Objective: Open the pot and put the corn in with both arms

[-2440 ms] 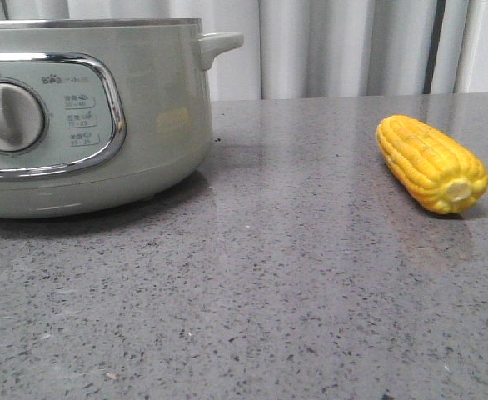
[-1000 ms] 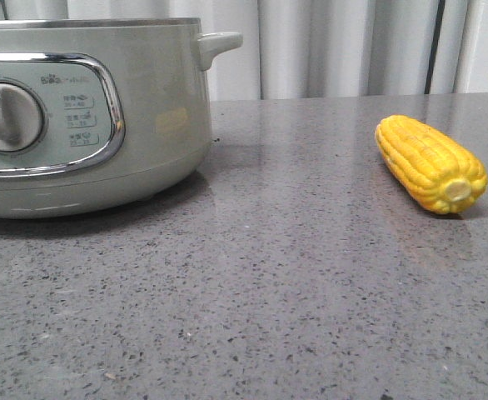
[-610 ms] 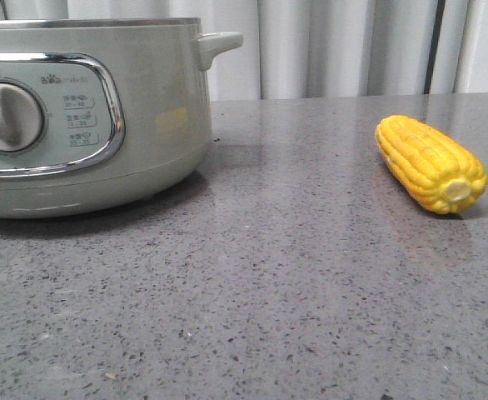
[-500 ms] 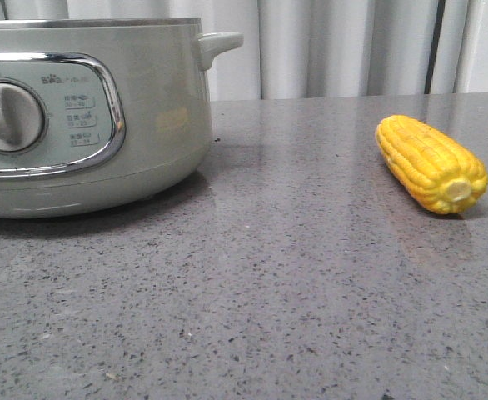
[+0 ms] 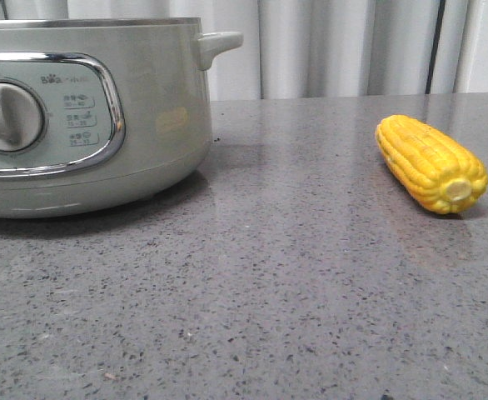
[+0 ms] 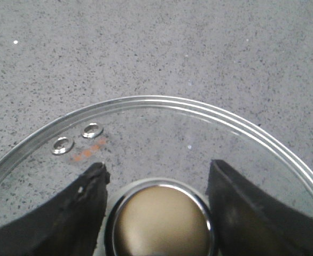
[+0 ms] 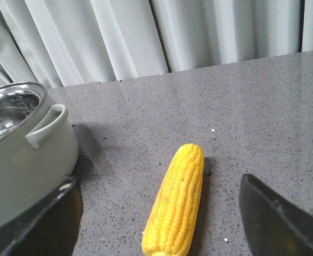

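Observation:
The pale grey-green pot (image 5: 161, 125) stands at the left of the table with no lid on it. Its steel inside shows in the right wrist view (image 7: 7, 114). The yellow corn (image 5: 431, 162) lies on the table at the right. My right gripper (image 7: 159, 184) is open above the corn (image 7: 178, 208), one finger on each side and well clear of it. My left gripper (image 6: 157, 168) is shut on the round metal knob (image 6: 162, 224) of the glass lid (image 6: 199, 109), with grey table showing through the glass. Neither gripper shows in the front view.
The pot's small side handle (image 5: 219, 42) sticks out toward the corn and also shows in the right wrist view (image 7: 47, 125). White curtains (image 5: 344, 46) hang behind the table's far edge. Grey speckled table (image 5: 294, 275) lies between pot and corn.

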You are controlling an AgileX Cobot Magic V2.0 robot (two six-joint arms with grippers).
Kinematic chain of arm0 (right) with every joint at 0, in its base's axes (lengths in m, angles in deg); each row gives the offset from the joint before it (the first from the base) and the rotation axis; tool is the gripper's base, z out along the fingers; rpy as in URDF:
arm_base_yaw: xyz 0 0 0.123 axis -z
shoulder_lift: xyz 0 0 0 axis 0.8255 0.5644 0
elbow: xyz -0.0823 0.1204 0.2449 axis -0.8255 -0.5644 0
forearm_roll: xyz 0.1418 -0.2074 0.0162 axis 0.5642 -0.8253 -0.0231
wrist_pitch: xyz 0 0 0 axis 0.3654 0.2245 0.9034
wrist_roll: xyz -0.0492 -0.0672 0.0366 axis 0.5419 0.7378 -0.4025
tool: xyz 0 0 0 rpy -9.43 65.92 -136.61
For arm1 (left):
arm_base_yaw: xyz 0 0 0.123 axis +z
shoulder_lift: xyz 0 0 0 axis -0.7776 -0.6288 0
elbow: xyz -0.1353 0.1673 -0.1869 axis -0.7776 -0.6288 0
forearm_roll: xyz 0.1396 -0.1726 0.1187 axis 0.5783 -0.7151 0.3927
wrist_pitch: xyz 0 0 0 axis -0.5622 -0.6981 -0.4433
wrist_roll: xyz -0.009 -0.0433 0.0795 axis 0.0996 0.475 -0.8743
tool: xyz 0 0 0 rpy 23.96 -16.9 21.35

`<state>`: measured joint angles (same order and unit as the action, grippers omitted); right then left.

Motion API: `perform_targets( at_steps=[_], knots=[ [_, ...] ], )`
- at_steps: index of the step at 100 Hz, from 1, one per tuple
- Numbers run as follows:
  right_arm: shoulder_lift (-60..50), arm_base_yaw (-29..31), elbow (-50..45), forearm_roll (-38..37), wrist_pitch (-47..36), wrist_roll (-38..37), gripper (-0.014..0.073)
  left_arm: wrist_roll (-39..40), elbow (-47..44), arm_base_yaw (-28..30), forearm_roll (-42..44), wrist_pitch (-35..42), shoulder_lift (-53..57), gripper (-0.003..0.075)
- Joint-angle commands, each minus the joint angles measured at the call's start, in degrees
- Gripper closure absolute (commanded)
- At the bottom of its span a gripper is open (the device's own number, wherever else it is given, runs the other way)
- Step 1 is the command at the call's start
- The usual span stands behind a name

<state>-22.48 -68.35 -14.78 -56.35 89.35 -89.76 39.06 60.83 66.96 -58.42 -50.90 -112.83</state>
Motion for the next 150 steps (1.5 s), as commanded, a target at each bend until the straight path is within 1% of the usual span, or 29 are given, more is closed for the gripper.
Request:
perform_targets(
  at_steps=[1,10,22,33,42,52,62,74,89,94,101,108,113,115,120,127,133,144,150],
  knots=[
    [2.05,0.28,2.22,0.22,-5.81,0.59,0.0068,0.81,2.56,-0.48,-3.57,5.25,2.57,0.0331],
    [4.97,0.17,4.42,0.1,-3.21,0.59,0.0074,0.81,4.22,-0.48,-7.41,5.3,5.83,0.0331],
    [11.92,0.17,10.95,0.1,2.78,1.22,0.0074,0.81,6.45,-1.65,-7.65,5.53,12.71,0.0331],
    [20.27,0.17,19.25,0.1,8.79,2.53,0.0074,0.81,8.3,-5.3,-7.21,5.53,18.4,0.0331],
    [27.89,0.17,26.35,0.1,15.56,2.53,0.0074,0.68,9.06,-9.19,-5.63,5.33,23.2,0.0331],
    [36.29,0.17,33.47,-1.03,24.49,2.53,0.0074,0.68,9.06,-12.39,-5.11,2.54,28.23,0.0331],
    [44.16,0.17,38.88,-2.52,30.54,2.53,0.0074,0.68,9.06,-13.95,-5.11,-2.5,33.0,0.0332],
    [52.27,0.17,42.15,-2.52,33.58,2.53,0.0074,0.68,9.06,-14.2,-5.11,-8.26,37.98,0.0332],
    [58.18,0.17,42.27,-2.41,34.47,2.53,0.0081,0.68,9.06,-14.94,-5.11,-9.05,42.01,0.0332],
    [59.51,0.17,42.27,-1.87,35.05,2.53,0.0104,0.68,9.06,-15.64,-4.97,-8.94,42.49,0.0332],
    [60.63,0.17,42.27,-1.89,35.49,2.53,0.0171,0.68,9.06,-16.64,-4.58,-8.94,42.76,0.0332],
    [60.92,0.17,42.27,-1.74,35.67,2.53,0.0284,0.68,9.06,-17.19,-4.58,-8.94,42.76,0.0332],
    [60.7,0.17,42.48,-1.6,35.77,2.53,0.0397,0.68,9.06,-17.56,-4.58,-8.94,42.76,0.0333],
    [60.39,0.17,42.68,-1.48,35.91,2.53,0.0426,0.68,9.06,-17.57,-4.58,-8.94,42.76,0.0333],
    [59.5,0.17,43.9,-0.59,36.34,2.53,0.0533,0.68,9.06,-17.84,-4.58,-8.94,42.76,0.0333],
    [57.62,-0.55,46.75,0.61,36.63,2.53,0.0627,0.68,9.06,-18.34,-4.58,-8.81,42.76,0.0333],
    [55.72,-2.0,50.6,1.44,36.52,2.64,0.0666,0.68,9.06,-18.55,-4.58,-8.37,42.76,0.0333],
    [54.31,-6.12,59.27,2.67,35.42,3.39,0.0665,0.68,9.06,-18.89,-4.58,-7.67,42.76,0.0333],
    [54.42,-9.49,64.5,2.67,33.55,3.39,0.0665,0.68,8.94,-19.29,-4.58,-7.49,42.76,0.0333]
  ],
)
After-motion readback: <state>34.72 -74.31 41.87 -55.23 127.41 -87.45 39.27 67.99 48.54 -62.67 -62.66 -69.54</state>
